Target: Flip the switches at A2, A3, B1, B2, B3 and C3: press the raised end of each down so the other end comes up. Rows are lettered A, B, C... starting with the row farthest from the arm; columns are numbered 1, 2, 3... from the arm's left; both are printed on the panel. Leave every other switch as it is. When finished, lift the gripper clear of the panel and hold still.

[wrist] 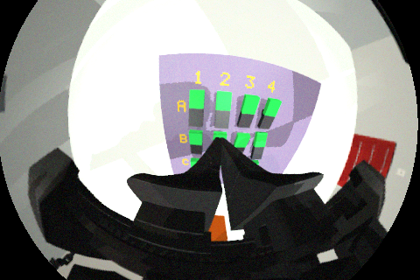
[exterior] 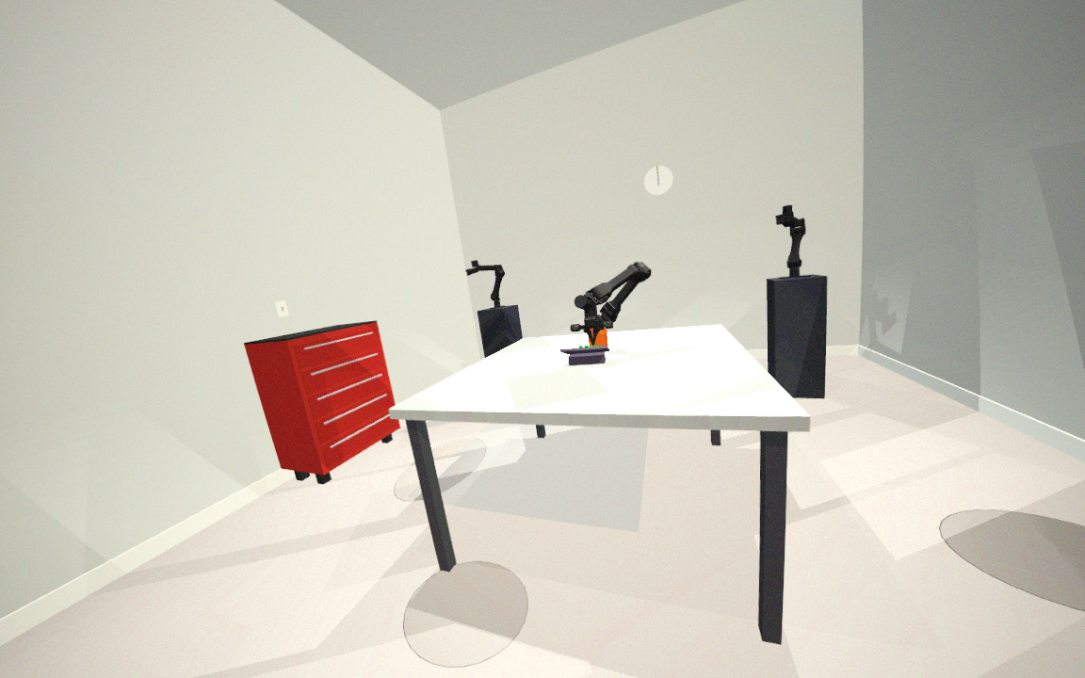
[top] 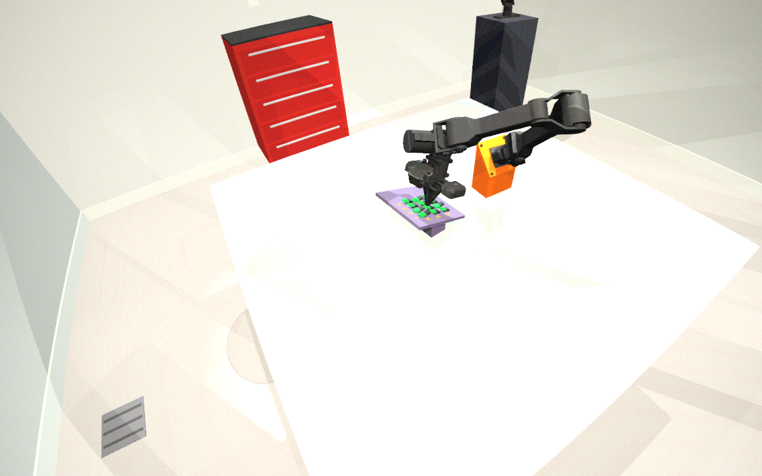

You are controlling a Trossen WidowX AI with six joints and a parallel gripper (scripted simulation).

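The lilac panel [wrist: 175,66] [top: 392,195] [exterior: 586,359] carries rocker switches with green far parts and dark near parts in the wrist view. Switches A2 [wrist: 223,101] and A3 [wrist: 250,105] are in full view; A2 looks paler. Switches B1 [wrist: 195,137] and B3 [wrist: 241,140] show beside the fingertips. My gripper [wrist: 219,142] [top: 428,203] [exterior: 592,343] is shut and empty, its tips low over switch B2 [wrist: 220,134], hiding its near part. Contact is not clear. C3 is hidden behind the fingers. Which ends are raised is hard to tell.
Switches A1 [wrist: 197,100], A4 [wrist: 272,108], B4 [wrist: 260,140] and C1 [wrist: 194,162] also show. C2 is hidden. An orange block [top: 486,180] with a yellow face stands by the arm's base. A red drawer cabinet [top: 297,88] [exterior: 318,395] stands beyond the table [top: 490,331].
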